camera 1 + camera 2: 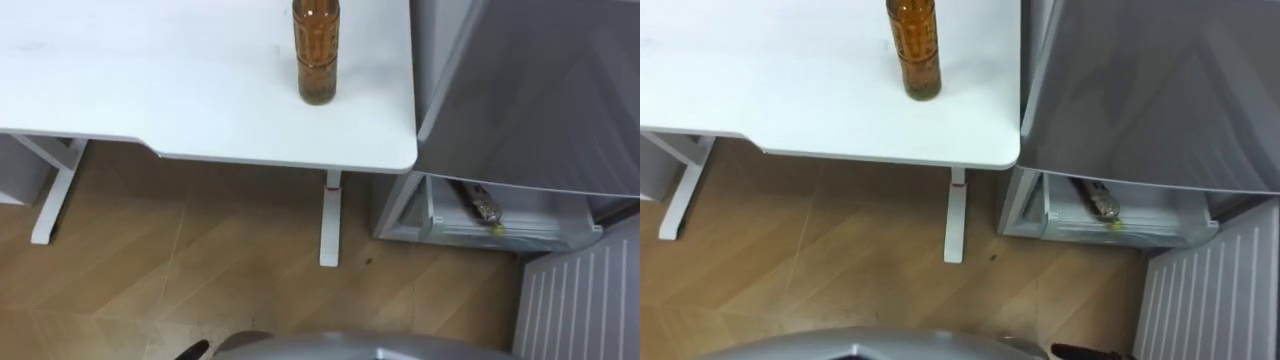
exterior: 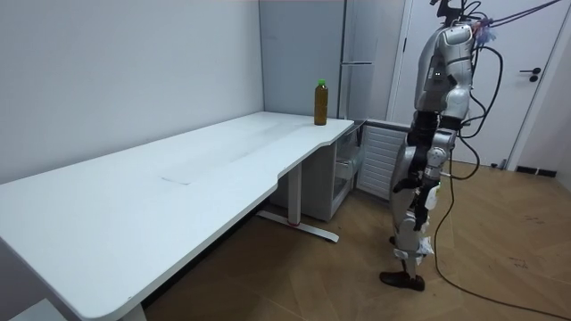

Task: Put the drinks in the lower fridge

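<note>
From the head camera, the white table (image 1: 150, 90) takes the part from 9 to 12 o'clock. One of its legs (image 1: 52, 195) stands on the wooden floor (image 1: 200, 280) at 8 o'clock, and another leg (image 1: 328, 220) stands close to 6 o'clock. The brown bottle (image 1: 316, 50) stands upright on the table at 12 o'clock, near the table's right-hand corner. No hand touches it.

The fridge (image 1: 540, 90) is just beside the table edge, at 2 o'clock. Its grey upper door is closed. Below it, at 4 o'clock, the lower compartment (image 1: 440, 225) is open. A second bottle (image 1: 480, 203) lies on its side inside this compartment, with its greenish cap end towards 5 o'clock. The lower door (image 1: 580, 300) stands open at 5 o'clock and shows its white ribbed inner side.

In the room view, the standing bottle has a green cap and is at the far corner of the table, at 12 o'clock. The robot stands upright on the floor at 3 o'clock, in front of the open fridge. Its arms hang down and the hands (image 2: 432, 193) are low beside the thighs. They are too small there, so I cannot tell how the fingers are.
</note>
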You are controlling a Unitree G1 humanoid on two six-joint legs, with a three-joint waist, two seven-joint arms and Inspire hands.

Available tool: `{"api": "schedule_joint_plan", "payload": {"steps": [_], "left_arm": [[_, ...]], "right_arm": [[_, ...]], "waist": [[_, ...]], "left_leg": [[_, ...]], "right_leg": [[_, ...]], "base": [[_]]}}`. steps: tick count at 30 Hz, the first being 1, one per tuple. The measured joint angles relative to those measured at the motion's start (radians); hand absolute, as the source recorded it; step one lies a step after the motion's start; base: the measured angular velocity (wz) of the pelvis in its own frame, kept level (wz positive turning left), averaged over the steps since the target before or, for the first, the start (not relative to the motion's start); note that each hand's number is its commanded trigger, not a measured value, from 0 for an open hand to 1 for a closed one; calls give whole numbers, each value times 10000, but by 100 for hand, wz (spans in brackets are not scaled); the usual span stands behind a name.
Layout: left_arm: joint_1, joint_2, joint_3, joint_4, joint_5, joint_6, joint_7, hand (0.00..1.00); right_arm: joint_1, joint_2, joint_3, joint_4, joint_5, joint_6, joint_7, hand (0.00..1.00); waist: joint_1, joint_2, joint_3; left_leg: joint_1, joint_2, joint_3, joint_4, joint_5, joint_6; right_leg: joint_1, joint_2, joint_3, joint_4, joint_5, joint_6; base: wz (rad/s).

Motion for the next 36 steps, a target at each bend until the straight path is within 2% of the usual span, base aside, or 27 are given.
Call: {"api": "schedule_joint_plan", "payload": {"steps": [1, 3, 4, 9, 12, 17, 20, 22, 26, 28, 32, 35, 36], "left_arm": [[-45, -3, 21, -187, -57, 16, 170, 0], [-144, -30, 227, -347, -78, 11, 433, 0], [-234, -35, 377, -379, -83, -6, 556, 0], [-391, -140, 1061, -762, -116, -208, 1062, 0], [-488, -304, 1372, -853, -141, -350, 1468, 0], [-511, -377, 1672, -2235, 58, -484, 2750, 0], [-487, -377, 1841, -3483, 810, -893, 3721, 0], [-509, -369, 1918, -4334, 1842, -1406, 4545, 0], [-499, -367, 1934, -5804, 3202, -1808, 5889, 0], [-517, -359, 1927, -6638, 3833, -2278, 6601, 0], [-500, -356, 1919, -7830, 4532, -2811, 7298, 0], [-496, -357, 1910, -8824, 5138, -2958, 7799, 0], [-505, -355, 1910, -9165, 5560, -3102, 7941, 0]], "right_arm": [[-43, 87, 76, 9, -66, -5, 41, 0], [-73, 196, 112, 10, -244, -7, 80, 0], [-74, 206, 112, 7, -323, -13, 86, 0], [-36, 206, 87, 4, -595, -96, 84, 0], [-37, 204, 92, -11, -687, -102, 87, 0], [-115, 208, 107, -40, -1218, -127, 169, 0], [-205, 223, 96, -76, -1544, -231, 166, 0], [-225, 238, 92, -59, -1730, -402, 157, 0], [-124, 244, 111, -46, -1684, -625, 216, 0], [-122, 259, 113, -67, -1742, -821, 315, 0], [-114, 265, 113, -57, -1825, -1159, 455, 0], [-37, 267, 110, -123, -1961, -1318, 607, 0], [-38, 269, 107, -170, -2106, -1326, 678, 0]], "waist": [[3, 45, -25], [17, 50, -25], [51, 127, -50], [189, 207, -18], [232, 251, 41], [249, 253, 67], [302, 272, 55], [299, 256, 26], [273, 224, -26], [288, 238, -45], [259, 239, -56], [235, 220, -52], [231, 208, -49]], "left_leg": [[-3, -6, -1, -17, 0, 0], [-1, -21, -26, -42, 0, 0], [9, -23, -31, -39, 0, 0], [47, -24, -14, -28, 0, 0], [200, -28, 24, -107, 0, 0], [272, -33, -81, -136, -1, -2], [389, -32, -41, -224, -2, -2], [383, -32, -48, -222, -1, -1], [385, -36, -51, -218, 0, -1], [397, -41, -65, -206, 3, 0], [464, -45, -81, -203, 4, -1], [531, -45, -82, -217, 5, -2], [533, -46, -82, -218, 4, -1]], "right_leg": [[-3, 0, 6, -15, 13, 8], [0, -1, 4, -21, 21, 15], [1, -3, 12, -15, 26, 12], [17, -4, 68, -17, 30, 8], [142, -8, 67, -65, 30, 8], [283, 18, -18, -136, 32, 11], [321, 21, 51, -98, 38, 10], [311, 28, 59, -112, 68, 9], [333, 30, 32, -141, 79, 15], [349, 26, 34, -165, 79, 15], [404, 23, 36, -171, 79, 15], [453, 27, 90, -181, 79, 15], [460, 27, 99, -183, 79, 15]], "base": [[0], [0], [0], [-2], [0], [5], [-7], [0], [0], [0], [0], [-3], [0]]}}
